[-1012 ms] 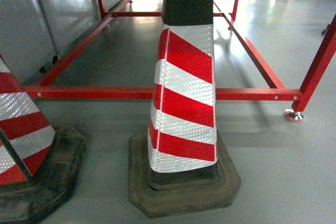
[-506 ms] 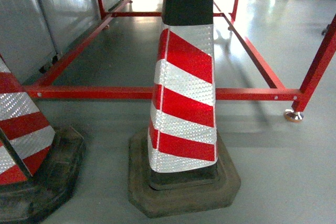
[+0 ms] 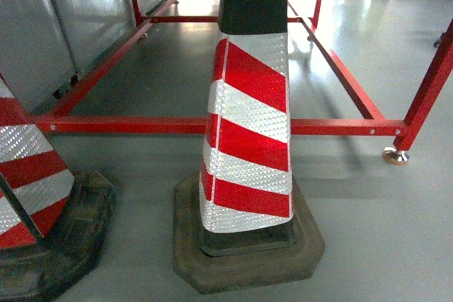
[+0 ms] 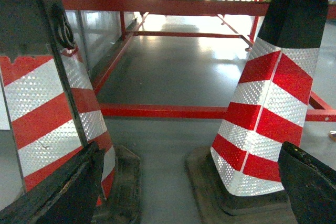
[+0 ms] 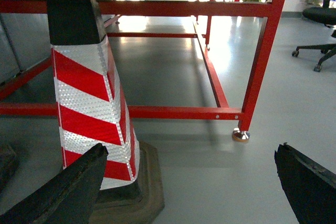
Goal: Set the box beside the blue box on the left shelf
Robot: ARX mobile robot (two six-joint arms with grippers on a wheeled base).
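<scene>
The box is out of view in all three views, but a blue box shows at the top right of the right wrist view. The left shelf shows only as a red steel frame [image 3: 177,125] with bare floor inside it. My left gripper [image 4: 189,184] is open and empty, its dark fingers [image 4: 58,192] at the frame's lower corners, aimed at the floor between two cones. Low over the grey floor, my right gripper [image 5: 189,182] is open and empty too, one of its fingers [image 5: 307,182] at the lower right. Neither gripper appears in the head view.
A red-and-white striped traffic cone [image 3: 248,125] on a black base stands right in front, a second cone [image 3: 28,175] at the left. The shelf's red leg with a metal foot [image 5: 240,135] is at the right. An office chair [image 5: 320,17] stands far right.
</scene>
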